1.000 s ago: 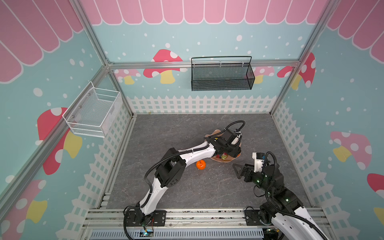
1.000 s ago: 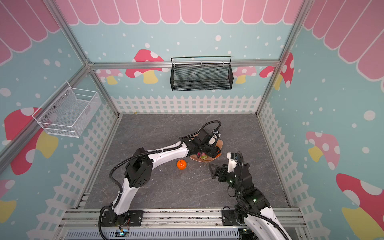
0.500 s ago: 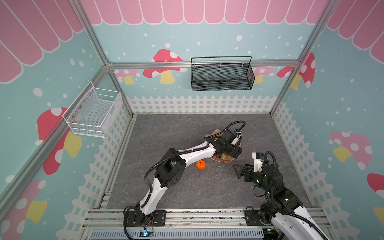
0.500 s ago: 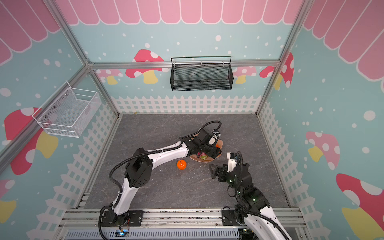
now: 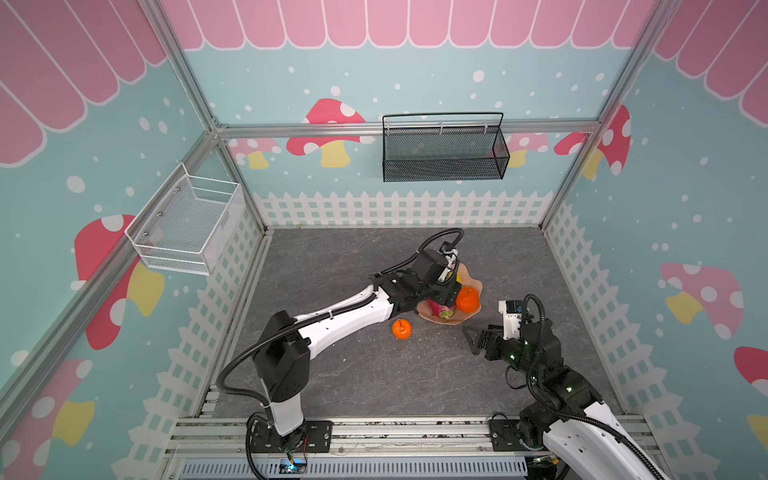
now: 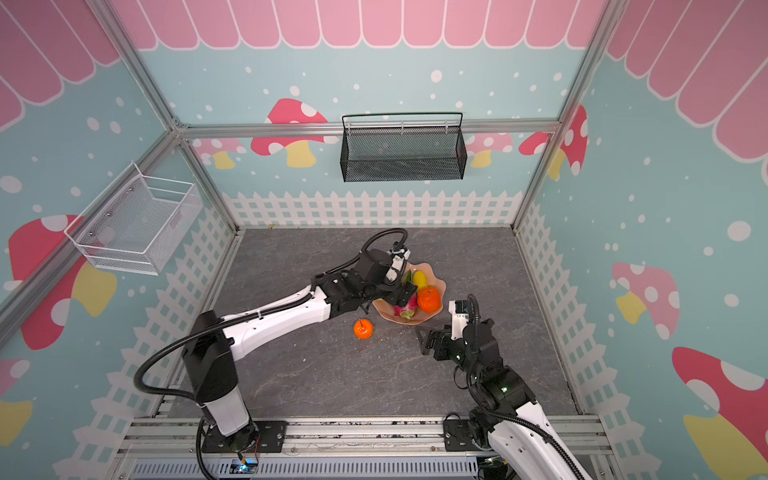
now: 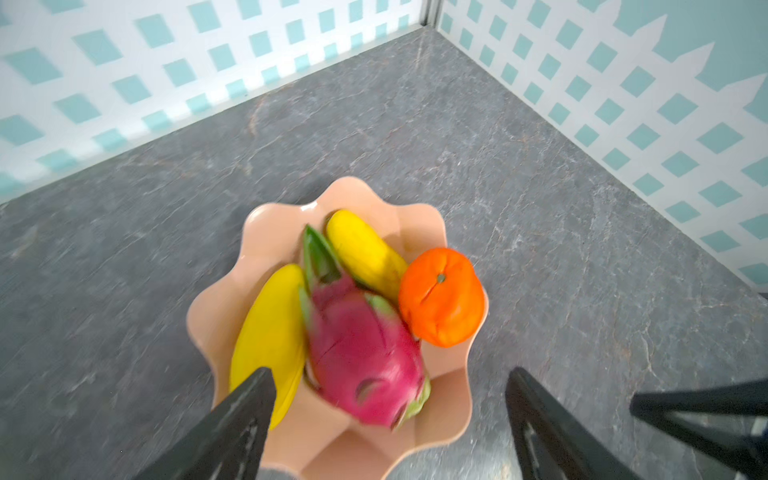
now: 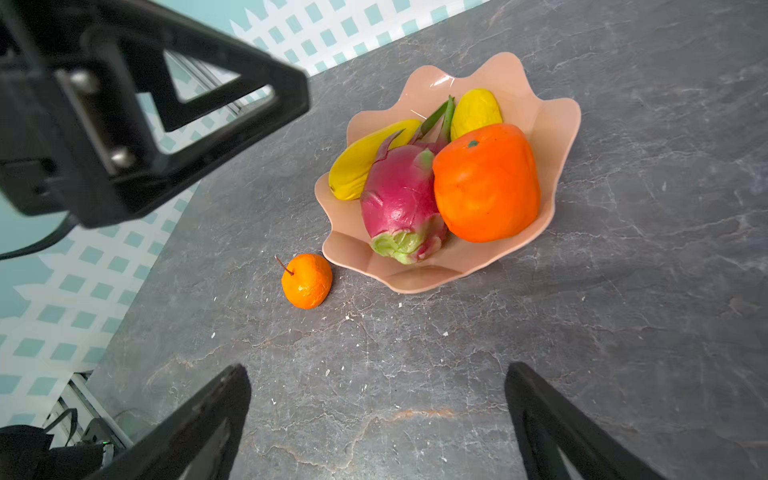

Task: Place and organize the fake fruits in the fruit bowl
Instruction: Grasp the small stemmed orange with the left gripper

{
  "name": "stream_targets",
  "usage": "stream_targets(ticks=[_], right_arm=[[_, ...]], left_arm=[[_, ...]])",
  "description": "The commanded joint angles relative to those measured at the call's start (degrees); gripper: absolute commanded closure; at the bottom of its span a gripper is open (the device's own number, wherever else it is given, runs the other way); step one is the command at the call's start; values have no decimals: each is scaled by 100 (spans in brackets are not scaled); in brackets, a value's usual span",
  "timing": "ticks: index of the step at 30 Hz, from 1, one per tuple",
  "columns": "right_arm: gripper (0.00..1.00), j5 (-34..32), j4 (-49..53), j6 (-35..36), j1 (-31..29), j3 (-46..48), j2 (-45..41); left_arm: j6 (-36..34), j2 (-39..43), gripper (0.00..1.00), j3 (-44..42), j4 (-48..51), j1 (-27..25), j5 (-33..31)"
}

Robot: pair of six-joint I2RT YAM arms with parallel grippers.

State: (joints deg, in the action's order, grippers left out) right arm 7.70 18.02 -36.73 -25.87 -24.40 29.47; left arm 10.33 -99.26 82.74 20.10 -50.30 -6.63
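The peach-pink fruit bowl (image 5: 451, 321) (image 7: 419, 216) (image 8: 557, 124) stands right of the floor's middle. In it lie a magenta dragon fruit (image 7: 361, 345) (image 8: 399, 199), two yellow mangoes (image 7: 270, 332) (image 7: 365, 253) and the larger orange (image 7: 442, 297) (image 6: 429, 299). The smaller orange (image 5: 401, 329) (image 8: 306, 281) sits on the floor just left of the bowl. My left gripper (image 7: 388, 374) (image 5: 446, 297) hovers open above the dragon fruit, holding nothing. My right gripper (image 8: 376, 370) (image 5: 469, 336) is open and empty over bare floor, in front of and to the right of the bowl.
A black mesh basket (image 5: 444, 153) hangs on the back wall and a white wire basket (image 5: 187, 224) on the left wall. Picket-fence walls enclose the grey stone floor. An aluminium rail (image 5: 374, 432) runs along the front.
The left gripper's jaws have spread wider above the bowl, and the dragon fruit lies free in it. The right arm has moved slightly to the left.
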Motion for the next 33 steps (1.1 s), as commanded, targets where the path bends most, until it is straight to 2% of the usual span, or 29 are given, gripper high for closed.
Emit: stream_targets(ticks=[1, 6, 12, 20, 25, 30, 33], right_arm=[[1, 738, -258, 573, 22, -217, 504], [0, 2010, -1013, 773, -109, -105, 1635], [0, 1432, -1652, 417, -994, -57, 1923], [0, 1123, -1718, 225, -1211, 102, 1915], [0, 1023, -1594, 232, -1213, 102, 1788], [0, 1007, -1609, 267, -1211, 89, 1859], [0, 920, -1548, 288, -1215, 84, 1877]], left_arm=[[320, 627, 13, -1051, 144, 70, -378], [756, 1489, 12, -2576, 96, 147, -401], [1001, 1499, 12, -3398, -526, 381, 110], [1008, 633, 13, -3081, -904, 456, 311], [1085, 272, 15, -2898, -983, 461, 60], [1063, 92, 21, -2836, -1124, 460, -30], [1041, 32, 28, -2825, -1114, 461, -22]])
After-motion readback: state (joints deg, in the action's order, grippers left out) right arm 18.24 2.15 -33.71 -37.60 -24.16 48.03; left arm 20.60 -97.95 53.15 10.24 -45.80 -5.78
